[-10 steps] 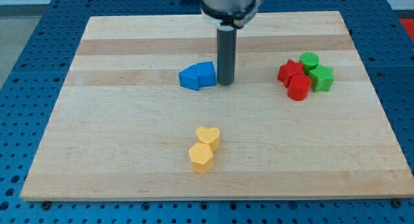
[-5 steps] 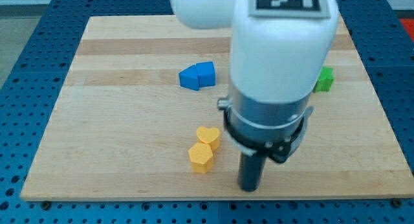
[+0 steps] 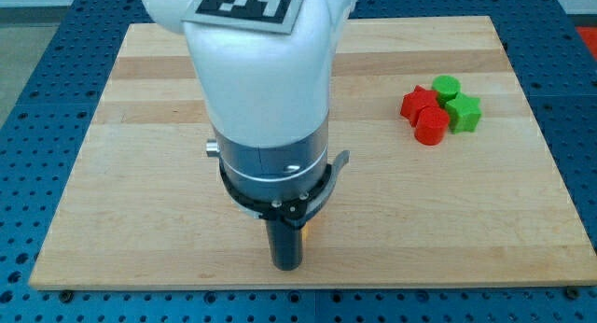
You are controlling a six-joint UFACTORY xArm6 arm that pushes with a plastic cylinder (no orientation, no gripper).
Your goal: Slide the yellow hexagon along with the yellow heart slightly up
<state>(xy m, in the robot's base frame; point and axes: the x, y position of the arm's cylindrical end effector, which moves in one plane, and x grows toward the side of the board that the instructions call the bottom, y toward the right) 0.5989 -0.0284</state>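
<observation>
My tip point(image 3: 285, 265) rests on the wooden board point(image 3: 140, 211) near its bottom edge, a little left of centre. The big white and grey arm body point(image 3: 266, 99) stands in front of the spot where the yellow hexagon and yellow heart lay, and hides them. Only a thin yellow sliver point(image 3: 305, 233) shows just right of the rod, a little above the tip. I cannot tell which yellow block it belongs to, or whether the tip touches it.
At the view's upper right sits a tight cluster: a red star-like block point(image 3: 419, 102), a red cylinder point(image 3: 431, 127), a green cylinder point(image 3: 446, 86) and a green star-like block point(image 3: 464, 113). The blue blocks are hidden behind the arm.
The rod moved from beside the blue blocks down to the board's bottom edge, then left. It now stands at the yellow blocks' spot and the arm covers them and the blue blocks.
</observation>
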